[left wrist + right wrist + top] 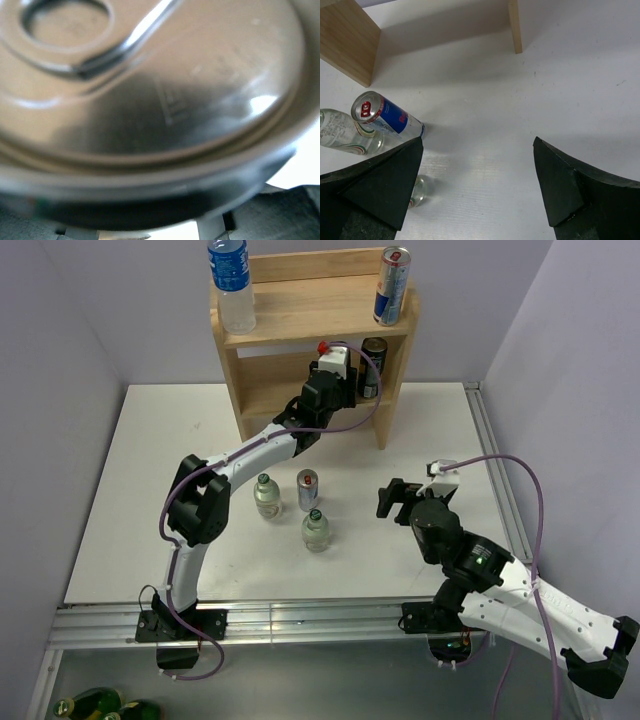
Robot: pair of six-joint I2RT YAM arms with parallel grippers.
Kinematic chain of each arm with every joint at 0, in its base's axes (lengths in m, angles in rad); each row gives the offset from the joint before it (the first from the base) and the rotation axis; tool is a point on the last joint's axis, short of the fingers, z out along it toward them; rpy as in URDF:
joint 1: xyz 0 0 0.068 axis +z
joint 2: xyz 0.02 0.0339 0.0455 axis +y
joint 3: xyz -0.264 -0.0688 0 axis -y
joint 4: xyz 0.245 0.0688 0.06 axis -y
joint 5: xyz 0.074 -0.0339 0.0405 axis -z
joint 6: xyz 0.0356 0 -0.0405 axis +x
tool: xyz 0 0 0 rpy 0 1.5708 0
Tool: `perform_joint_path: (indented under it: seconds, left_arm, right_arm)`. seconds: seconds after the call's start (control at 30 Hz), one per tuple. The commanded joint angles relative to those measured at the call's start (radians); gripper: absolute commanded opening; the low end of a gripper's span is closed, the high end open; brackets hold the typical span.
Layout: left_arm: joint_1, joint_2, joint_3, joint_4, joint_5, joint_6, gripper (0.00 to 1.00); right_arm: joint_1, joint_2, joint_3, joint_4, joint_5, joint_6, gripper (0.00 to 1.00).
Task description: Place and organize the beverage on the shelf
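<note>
Close against the left wrist camera sat the silver lid of a dark can (150,100), pull tab uppermost, blurred and filling almost the whole view. The left gripper (350,370) was reached into the lower tier of the shelf (300,310), at this can, next to another dark can, which stood upright at the tier's right end by the side panel. Whether its fingers were pressed on the can at the camera could not be told. On the top tier stood a water bottle (231,285) at the left and a blue and silver can (391,285) at the right.

The right gripper (477,142) hung over bare table (130,490), fingers wide apart with nothing between them. To its left a second small can (385,117) stood between two glass bottles (267,496) (316,530), all near each other and well apart from the shelf.
</note>
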Motion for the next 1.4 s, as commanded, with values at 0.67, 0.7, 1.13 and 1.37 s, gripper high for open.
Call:
perform_joint_path:
  seconds: [0.67, 0.7, 1.13, 1.37]
  left_arm:
    - [-0.001, -0.054, -0.022, 0.132, 0.017, -0.027, 0.80]
    - [-0.001, -0.057, -0.022, 0.131, 0.014, -0.027, 0.81]
    - [-0.013, -0.174, -0.150, 0.145, -0.022, -0.018, 0.83]
    - [-0.037, -0.241, -0.216, 0.132, -0.020, -0.012, 0.84]
  right_arm:
    - [0.002, 0.001, -0.022, 0.042, 0.023, 0.017, 0.98]
    - [0.003, 0.001, -0.022, 0.042, 0.023, 0.017, 0.98]
    - [0.002, 0.012, -0.036, 0.066, 0.009, 0.013, 0.98]
    - [0.003, 0.013, -0.036, 0.069, 0.003, 0.016, 0.98]
